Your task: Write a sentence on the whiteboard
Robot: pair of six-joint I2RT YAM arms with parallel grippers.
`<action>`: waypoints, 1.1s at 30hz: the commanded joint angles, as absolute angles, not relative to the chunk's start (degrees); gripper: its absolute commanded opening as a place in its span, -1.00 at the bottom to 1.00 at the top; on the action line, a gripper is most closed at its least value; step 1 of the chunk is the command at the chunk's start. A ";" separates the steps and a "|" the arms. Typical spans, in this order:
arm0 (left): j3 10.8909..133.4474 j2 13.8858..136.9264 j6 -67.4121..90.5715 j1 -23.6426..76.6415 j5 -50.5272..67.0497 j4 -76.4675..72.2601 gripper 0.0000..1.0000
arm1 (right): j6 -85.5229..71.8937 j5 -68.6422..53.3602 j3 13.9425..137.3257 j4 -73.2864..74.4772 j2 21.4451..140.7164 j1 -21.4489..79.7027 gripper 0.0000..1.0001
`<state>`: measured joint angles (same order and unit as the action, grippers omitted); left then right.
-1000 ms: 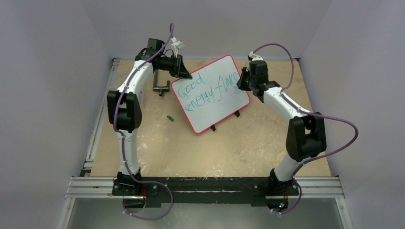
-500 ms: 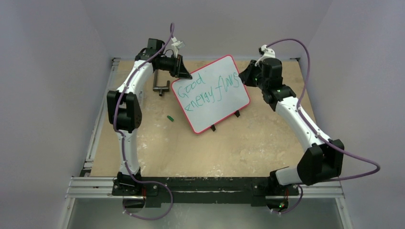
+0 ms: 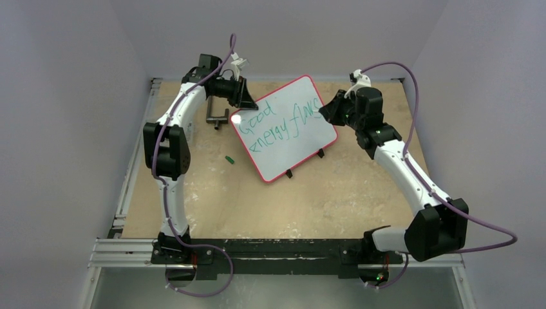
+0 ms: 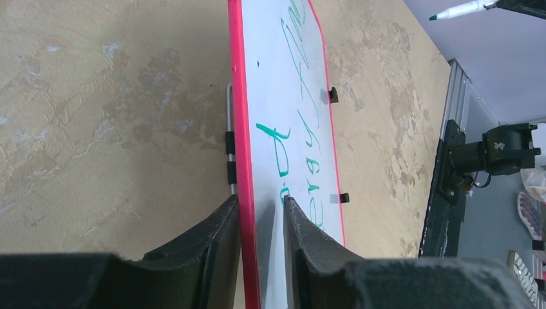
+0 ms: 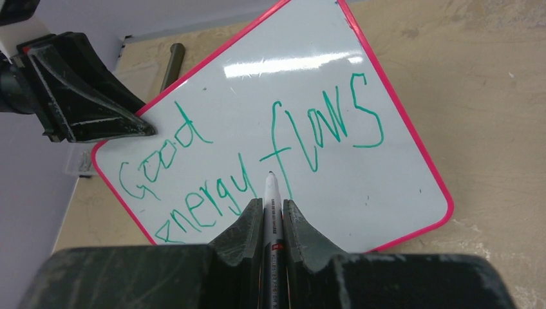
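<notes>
Basically done: the sentence [image 3: 278,124], "Good energy flows", reads complete in green on the whiteboard [image 3: 297,145], which sits toward 12 o'clock on the table [image 3: 212,193]. Right gripper [image 5: 272,215] is closed tight on the marker [image 5: 272,193], tip clear of the board off its 2 o'clock edge. Left gripper [image 4: 261,212] straddles the board's 10 o'clock corner; can't tell whether it's pinching or slack. Likely remaining: let go, back both arms off.

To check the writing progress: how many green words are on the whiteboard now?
3. "Good" sits at the upper left of the whiteboard, "energy" below it, and "flows" to their right. The right end effector, holding the marker, hides a small strip at the lower edge.
</notes>
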<state>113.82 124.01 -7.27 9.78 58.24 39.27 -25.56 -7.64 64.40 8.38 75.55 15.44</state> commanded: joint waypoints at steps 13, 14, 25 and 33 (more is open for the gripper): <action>113.38 120.60 -9.28 9.23 57.66 39.09 -0.16 | -26.65 -9.37 64.07 5.18 73.48 15.71 -1.00; 113.33 120.63 -9.26 9.23 57.66 39.03 -0.16 | -26.63 -9.32 64.07 5.19 73.50 15.71 -1.00; 113.29 120.51 -6.22 8.52 57.63 36.88 0.12 | -26.81 -9.75 63.57 4.66 73.39 15.73 -1.00; 109.17 116.67 -3.33 7.03 57.13 30.60 0.56 | -26.63 -9.38 63.54 4.75 72.74 15.66 -1.00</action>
